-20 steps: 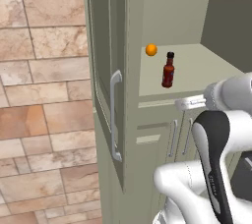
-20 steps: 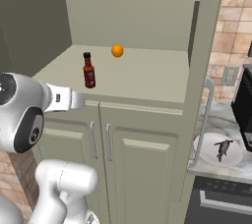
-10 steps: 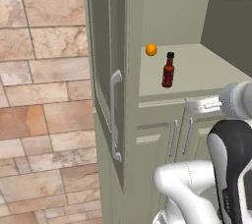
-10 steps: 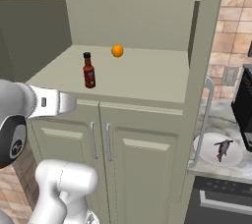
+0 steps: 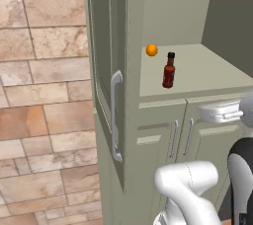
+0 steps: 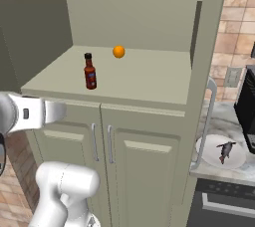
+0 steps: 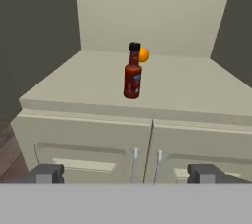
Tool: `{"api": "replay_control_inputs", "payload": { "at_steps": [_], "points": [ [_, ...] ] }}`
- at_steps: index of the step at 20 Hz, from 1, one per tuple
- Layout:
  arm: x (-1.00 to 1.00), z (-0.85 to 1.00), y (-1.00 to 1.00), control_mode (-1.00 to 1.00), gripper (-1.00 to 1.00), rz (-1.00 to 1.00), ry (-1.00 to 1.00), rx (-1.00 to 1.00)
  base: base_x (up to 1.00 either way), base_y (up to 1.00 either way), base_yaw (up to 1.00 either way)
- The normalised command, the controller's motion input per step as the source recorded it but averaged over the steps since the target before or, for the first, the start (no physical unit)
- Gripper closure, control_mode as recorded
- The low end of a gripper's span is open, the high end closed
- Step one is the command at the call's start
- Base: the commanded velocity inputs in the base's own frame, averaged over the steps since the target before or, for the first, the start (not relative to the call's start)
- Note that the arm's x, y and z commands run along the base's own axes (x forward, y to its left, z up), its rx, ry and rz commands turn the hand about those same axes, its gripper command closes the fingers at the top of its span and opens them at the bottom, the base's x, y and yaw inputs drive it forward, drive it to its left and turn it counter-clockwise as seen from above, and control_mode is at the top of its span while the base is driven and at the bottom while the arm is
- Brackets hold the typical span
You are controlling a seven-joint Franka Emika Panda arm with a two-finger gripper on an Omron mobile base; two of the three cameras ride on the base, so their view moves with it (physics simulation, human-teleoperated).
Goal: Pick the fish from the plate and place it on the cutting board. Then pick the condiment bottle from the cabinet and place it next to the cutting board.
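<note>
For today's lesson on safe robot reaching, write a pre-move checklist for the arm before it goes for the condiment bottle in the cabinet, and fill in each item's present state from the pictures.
1. Gripper open and empty: ok; the fingers stand wide apart with nothing between them.
2. Condiment bottle upright on the cabinet shelf: ok.
3. Bottle centred ahead of the gripper in the hand view: ok.
4. Orange ball clear of the approach: ok; it lies behind the bottle, toward the back wall.
5. Fish already on the cutting board: not ok; it lies on the plate.
6. Room beside the cutting board for the bottle: cannot tell.
</note>
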Motion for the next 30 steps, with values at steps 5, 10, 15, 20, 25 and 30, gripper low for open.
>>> {"api": "replay_control_inputs", "payload": {
  "at_steps": [5,10,15,20,25,30],
  "points": [
    [-0.37,0.1,0.0,-1.0,-1.0,0.0,-0.07,0.0,0.0,0.0,0.0],
    [-0.15,0.03,0.0,-1.0,-1.0,0.0,-0.02,0.0,0.0,0.0,0.0],
    [0.0,0.0,0.0,-1.0,-1.0,0.0,0.0,0.0,0.0,0.0,0.0],
    [0.0,0.0,0.0,-1.0,-1.0,0.0,0.0,0.0,0.0,0.0,0.0],
    [-0.18,0.0,0.0,-1.0,-1.0,0.0,-0.02,0.0,0.0,0.0,0.0],
    [-0.38,0.0,0.0,-1.0,-1.0,0.0,-0.08,0.0,0.0,0.0,0.0]
  ]
}}
